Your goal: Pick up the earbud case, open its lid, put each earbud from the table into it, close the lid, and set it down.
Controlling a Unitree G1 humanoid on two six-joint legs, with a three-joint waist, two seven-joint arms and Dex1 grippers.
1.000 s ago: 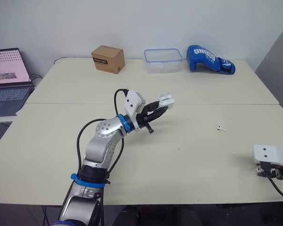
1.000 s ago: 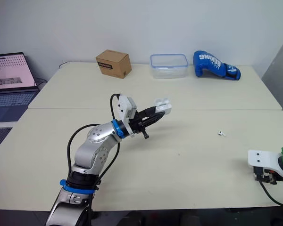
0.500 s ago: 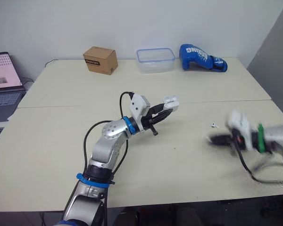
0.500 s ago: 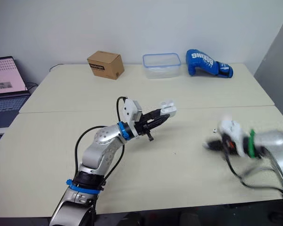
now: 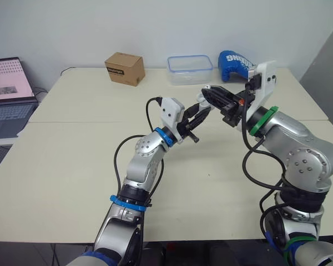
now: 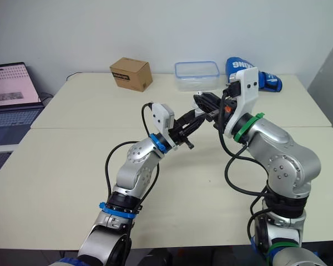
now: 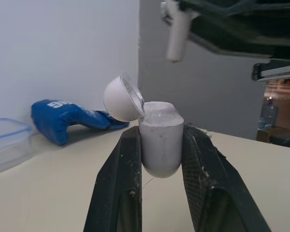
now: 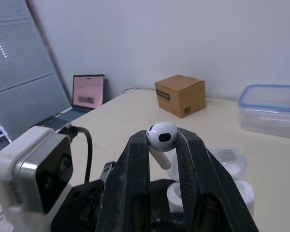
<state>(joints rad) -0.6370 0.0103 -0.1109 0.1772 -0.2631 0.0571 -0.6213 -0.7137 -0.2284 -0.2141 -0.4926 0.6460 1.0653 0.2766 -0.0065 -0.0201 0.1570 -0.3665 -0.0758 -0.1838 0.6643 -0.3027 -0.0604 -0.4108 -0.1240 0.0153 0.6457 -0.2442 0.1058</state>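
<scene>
Left eye view showed the right gripper [image 5: 211, 95] raised over the middle of the table [image 5: 66, 166]. A second earlier it had hung low off the table's 4 o'clock edge, with an earbud lying loose on the top. Its two fingers were now pinched narrow on that earbud [image 8: 162, 136], bulb up and stem slanting down between them.

The left gripper [image 5: 201, 111] had shifted a few centimetres up and to the right. It was clamped on the sides of the earbud case [image 7: 158, 137], which it held upright in the air, well off the table. The lid [image 7: 122, 99] was tipped open toward 10 o'clock, and the earbud hung just above the case mouth without touching it. The pick therefore looked done, and the stem needed lining up with a socket. Whether the other socket was filled could not be told.

As for writing, the blue boxing glove [image 5: 236, 59] at 1 o'clock carried white capitals that seemed to end in "ING". The cardboard box [image 5: 125, 68] at 11 o'clock had a dark label too small to read. The plastic container [image 5: 190, 69] at 12 bore none. The laptop [image 5: 8, 83] at 9 o'clock showed illegible rows.
</scene>
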